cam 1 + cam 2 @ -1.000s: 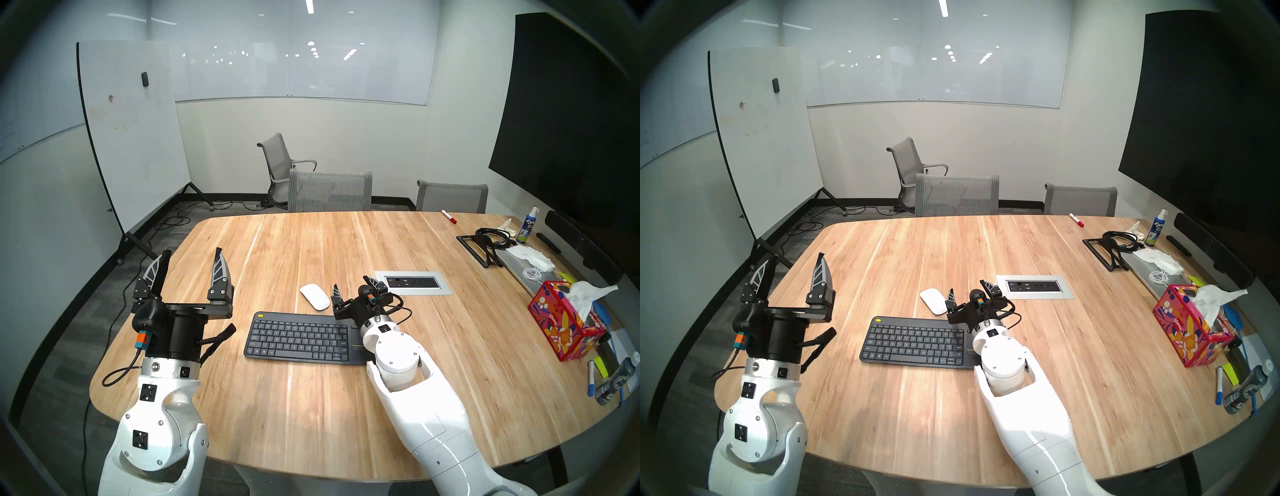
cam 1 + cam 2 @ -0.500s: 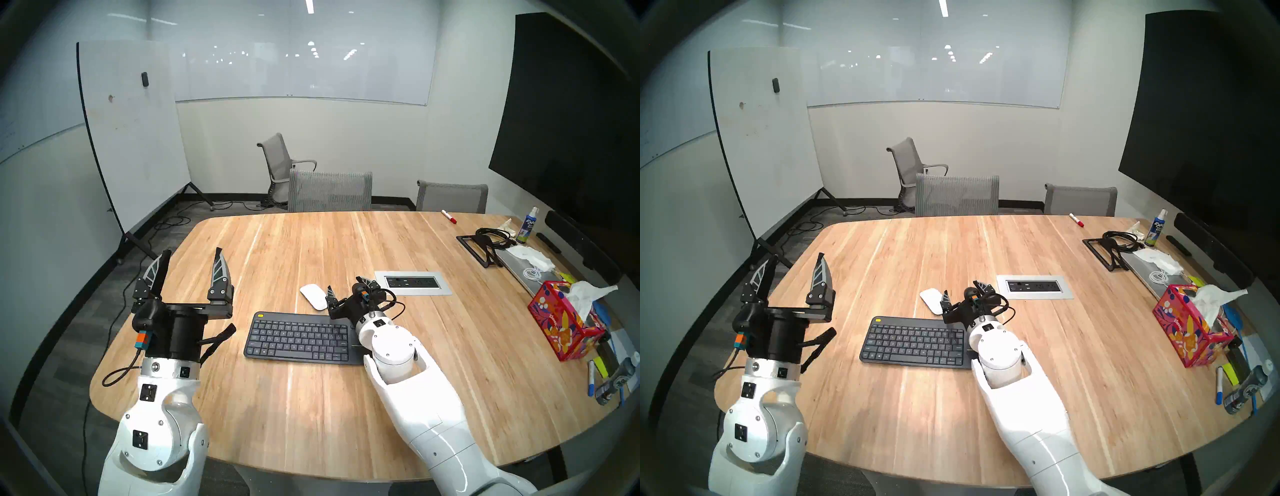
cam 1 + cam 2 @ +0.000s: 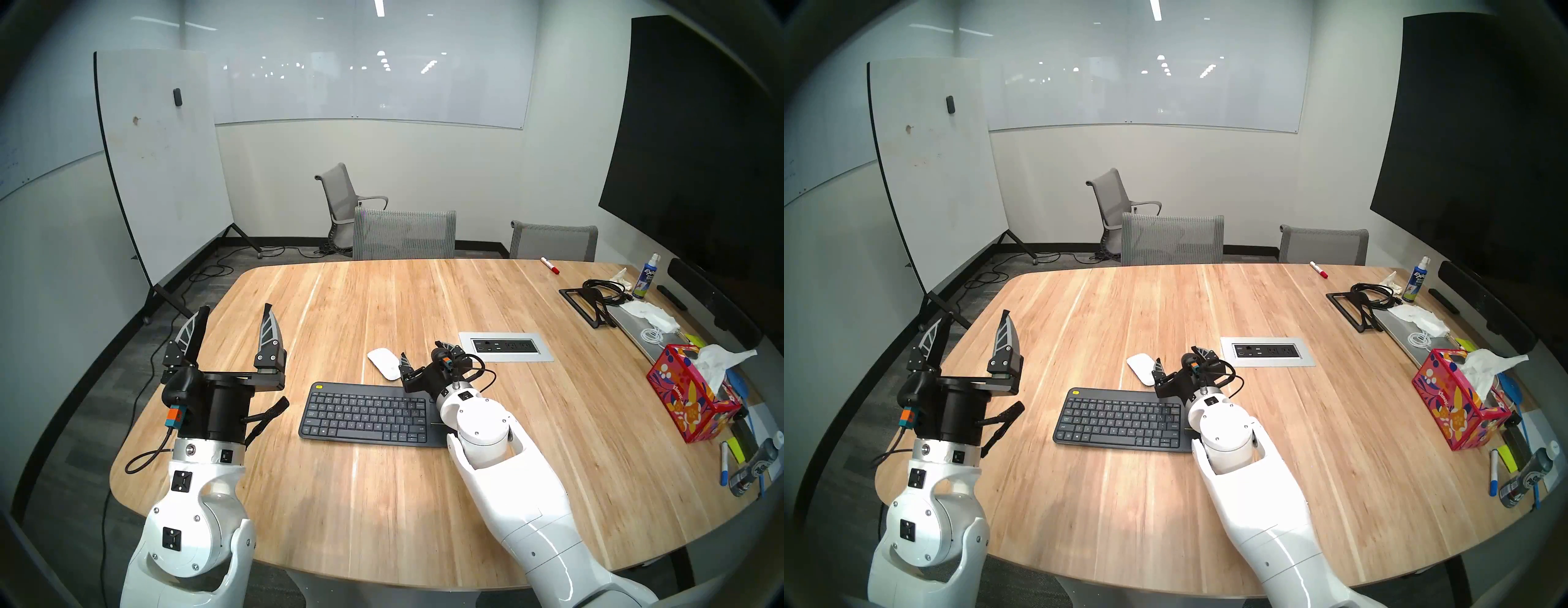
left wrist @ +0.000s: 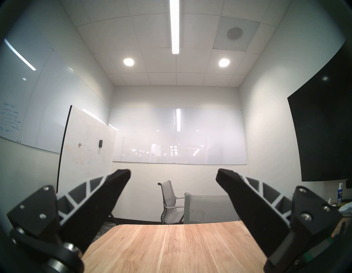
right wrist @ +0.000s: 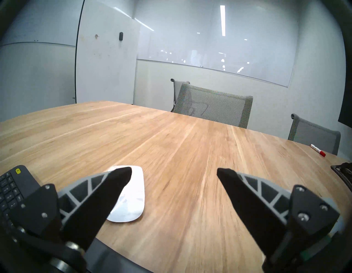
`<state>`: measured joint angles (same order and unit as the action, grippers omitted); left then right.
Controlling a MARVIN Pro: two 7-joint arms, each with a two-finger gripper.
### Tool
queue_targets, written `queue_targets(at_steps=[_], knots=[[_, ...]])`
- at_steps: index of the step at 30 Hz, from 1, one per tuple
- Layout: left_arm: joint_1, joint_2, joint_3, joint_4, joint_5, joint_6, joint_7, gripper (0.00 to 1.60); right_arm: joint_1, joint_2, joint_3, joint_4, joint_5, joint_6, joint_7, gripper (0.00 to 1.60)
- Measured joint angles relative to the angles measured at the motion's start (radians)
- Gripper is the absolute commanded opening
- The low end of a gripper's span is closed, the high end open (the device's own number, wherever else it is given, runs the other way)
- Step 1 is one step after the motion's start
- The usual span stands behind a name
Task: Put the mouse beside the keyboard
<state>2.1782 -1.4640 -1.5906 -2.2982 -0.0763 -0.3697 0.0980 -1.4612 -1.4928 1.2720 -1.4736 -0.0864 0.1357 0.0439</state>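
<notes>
Right wrist view shows the right gripper (image 5: 174,172) low over the table (image 5: 190,144), its jaws spread wide and holding nothing. The mouse (image 5: 131,198) lies flat on the wood, partly behind the left finger, so it sits off to the left of the gap and not between the fingers. Whether that finger touches the mouse cannot be told. The keyboard (image 5: 13,188) shows at the near left corner of this view.

From the head camera, the mouse (image 3: 384,363) rests just beyond the far edge of the keyboard (image 3: 365,414), toward its right half, with the right gripper (image 3: 424,354) just to the right of it. The left gripper (image 3: 233,325) is raised over the left side of the table, well apart from both, jaws wide and empty.

The step in hand looks like the approach to grasp; nothing has been picked up yet. Next, the right gripper likely needs to shift left until the mouse sits between the fingers, then close gently, since the smooth low shell could slip. After that, carrying it to the open wood right of the keyboard would finish the job.
</notes>
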Motion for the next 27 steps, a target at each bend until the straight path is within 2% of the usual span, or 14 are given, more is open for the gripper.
queue_targets(at_steps=[11, 27], knots=[[0.0, 0.0, 0.0, 0.0, 0.0, 0.0, 0.0, 1.6, 0.038, 0.0, 0.004, 0.075, -0.003, 0.039, 0.034, 1.6], [0.0, 0.0, 0.0, 0.0, 0.0, 0.0, 0.0, 1.6, 0.086, -0.006, -0.028, 0.105, -0.041, 0.04, 0.072, 1.6]])
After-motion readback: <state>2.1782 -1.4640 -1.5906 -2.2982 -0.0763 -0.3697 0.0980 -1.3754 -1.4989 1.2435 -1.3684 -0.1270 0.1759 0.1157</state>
